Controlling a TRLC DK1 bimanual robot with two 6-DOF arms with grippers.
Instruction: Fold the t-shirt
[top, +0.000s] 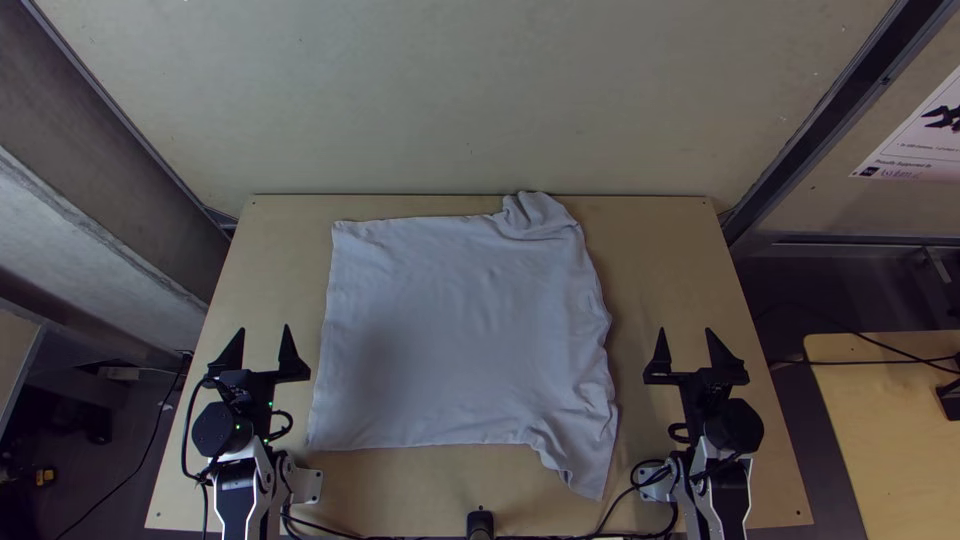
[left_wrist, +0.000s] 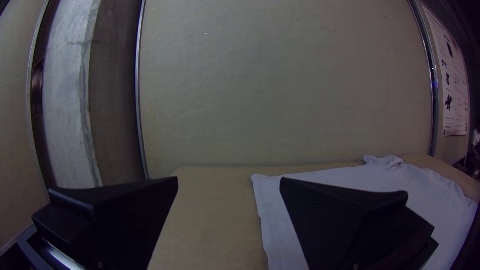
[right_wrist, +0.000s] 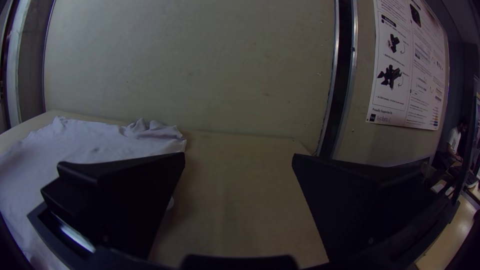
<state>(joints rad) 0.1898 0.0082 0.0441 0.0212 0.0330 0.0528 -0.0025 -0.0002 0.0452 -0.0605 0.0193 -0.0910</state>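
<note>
Soft, muted light covers the worktop (top: 270, 260), the floor (top: 825, 282) beside it lies dark, and both wrist views curve straight lines

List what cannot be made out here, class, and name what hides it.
Top view: the underside of the t-shirt, hidden by its upper side; layers in its bunched far corner, hidden by folds.
Left wrist view: cloth behind a finger of the left gripper.
Right wrist view: part of the t-shirt, cut by the edge; the poster's finest print, too small.
</note>
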